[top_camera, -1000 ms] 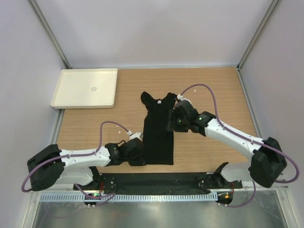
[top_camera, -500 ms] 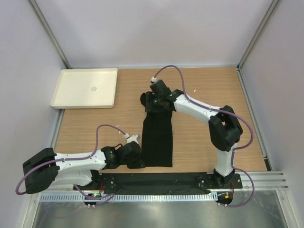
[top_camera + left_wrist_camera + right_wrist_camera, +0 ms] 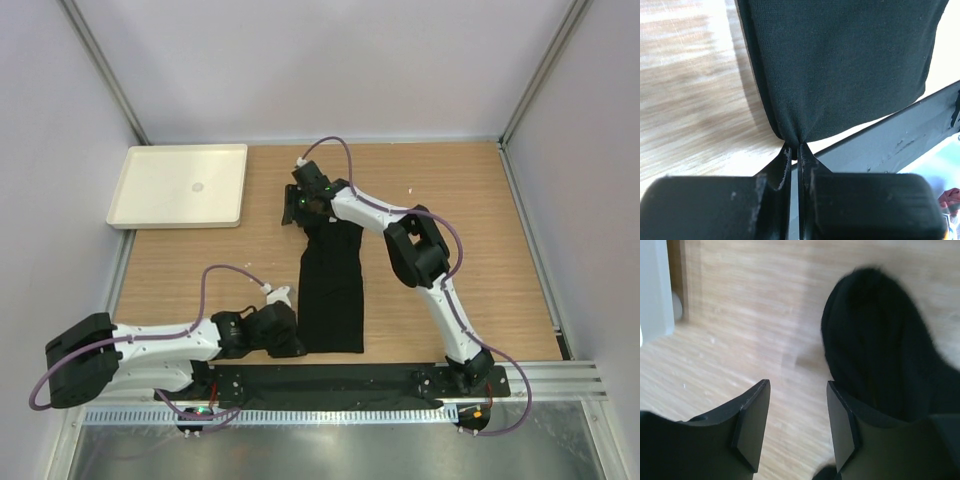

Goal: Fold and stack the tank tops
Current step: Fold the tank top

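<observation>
Pale walls on three sides; wood-grain desk (image 3: 450,200) below.

Item 1 — top (image 3: 332,290). Black, soft cloth, lying flat as a long narrow strip down the middle of the desk, hem toward the arm bases, strap end toward the far wall. The near edge lies just short of a black rail (image 3: 340,380) that runs along the front of the desk.

Item 2 — left gripper (image 3: 290,335). It sits low at the near left corner of the top, its arm stretched along the front edge. In the wrist view the two fingers are pressed together on a pinch of the hem, and the cloth puckers into creases where they meet.

Item 3 — right gripper (image 3: 298,205). It is at the far end of the top, over the left strap area, with its arm reaching across from the right. The fingers stand apart, with bare desk showing between them. A dark bulge of cloth sits just beside the right-hand finger in the wrist view, though that view is blurred, so whether they touch cannot be told.

Item 4 — tray (image 3: 150,190). White, shallow and square-cornered, it is at the far left of the desk, well apart from the top.
</observation>
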`<state>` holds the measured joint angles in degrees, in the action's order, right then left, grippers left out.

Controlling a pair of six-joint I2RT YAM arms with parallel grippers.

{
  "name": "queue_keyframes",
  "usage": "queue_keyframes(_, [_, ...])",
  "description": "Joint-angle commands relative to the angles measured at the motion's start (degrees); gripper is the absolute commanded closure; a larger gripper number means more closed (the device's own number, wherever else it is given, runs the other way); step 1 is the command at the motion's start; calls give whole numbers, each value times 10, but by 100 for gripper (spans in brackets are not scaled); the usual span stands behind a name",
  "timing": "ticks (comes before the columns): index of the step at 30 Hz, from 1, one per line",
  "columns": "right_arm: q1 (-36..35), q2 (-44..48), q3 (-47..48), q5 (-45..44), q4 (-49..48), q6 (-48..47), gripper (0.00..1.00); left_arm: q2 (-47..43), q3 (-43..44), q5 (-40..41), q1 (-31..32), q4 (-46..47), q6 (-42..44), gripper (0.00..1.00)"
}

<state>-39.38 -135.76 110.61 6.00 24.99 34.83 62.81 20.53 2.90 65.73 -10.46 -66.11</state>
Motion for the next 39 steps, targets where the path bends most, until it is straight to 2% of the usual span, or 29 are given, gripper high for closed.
queue_keyframes(1, [14, -24, 62, -34, 37, 16, 45, -16, -11, 5, 10, 1, -10, 99])
queue_keyframes(7, [57, -29, 44, -14, 5, 84, 48, -32, -26, 18, 31, 1, -32, 100])
queue_keyframes(13, [97, -36, 40, 42, -28, 120, 51, -36, -38, 28, 47, 2, -49, 100])
queue_keyframes(17, [110, -54, 65, 90, -27, 115, 51, -28, -37, 35, 48, 2, -49, 99])
queue_keyframes(19, [109, -55, 93, 106, 4, 85, 47, -24, -36, 37, 48, 2, -50, 98])
queue_keyframes(21, [109, -39, 80, 111, 5, 70, 43, -26, -33, 42, 48, -1, -49, 91])
queue_keyframes(23, [110, 4, 55, 117, -11, 49, 40, -36, -24, 47, 48, -12, -44, 79])
queue_keyframes(24, [109, 21, 33, 119, -16, 40, 38, -39, -17, 48, 48, -21, -39, 70])
queue_keyframes(25, [110, 36, 23, 122, -18, 19, 37, -42, -9, 50, 48, -33, -30, 51])
queue_keyframes(28, [109, 104, -33, 119, -12, -5, 37, -62, 32, 68, 48, -111, -16, 34])
queue_keyframes(31, [109, 197, -124, 107, -12, -23, 39, -102, 64, 104, 48, -176, -3, 26])
queue_keyframes(34, [108, 299, -237, 78, -17, -27, 43, -130, 91, 134, 33, -219, 24, 24])
queue_keyframes(37, [98, 391, -348, 51, -21, -26, 44, -131, 123, 114, -23, -238, 74, 25])
queue_keyframes(39, [91, 434, -425, 29, -23, -20, 45, -124, 129, 90, -73, -216, 111, 27])
